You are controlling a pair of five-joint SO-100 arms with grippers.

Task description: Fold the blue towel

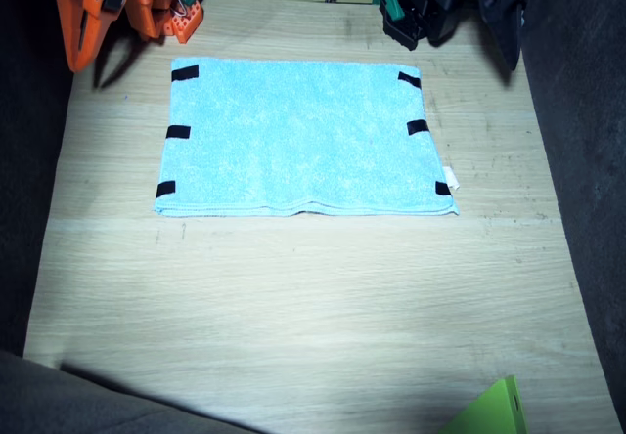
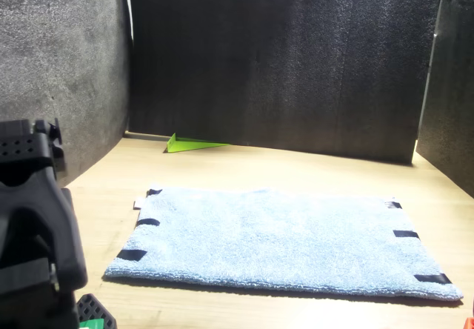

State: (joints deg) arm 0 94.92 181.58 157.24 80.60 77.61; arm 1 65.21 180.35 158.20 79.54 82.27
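The blue towel (image 1: 303, 139) lies flat on the wooden table, with black tape marks along its two short edges and a small white tag (image 1: 451, 177) at one corner. Its near edge in the fixed view shows a doubled layer. In the front view the blue towel (image 2: 281, 240) spreads across the middle of the table. My right gripper (image 1: 80, 55), orange, hangs at the table's far edge just beyond one towel corner, its fingers together and holding nothing. My left gripper (image 1: 509, 48), black, rests beyond the opposite far corner; its jaws blend into the dark background.
Dark foam walls (image 2: 281, 62) close in the table on three sides. A green wedge-shaped object (image 1: 494, 412) sits at the near edge, away from the towel. In the front view the left arm's black body (image 2: 33, 240) fills the lower corner.
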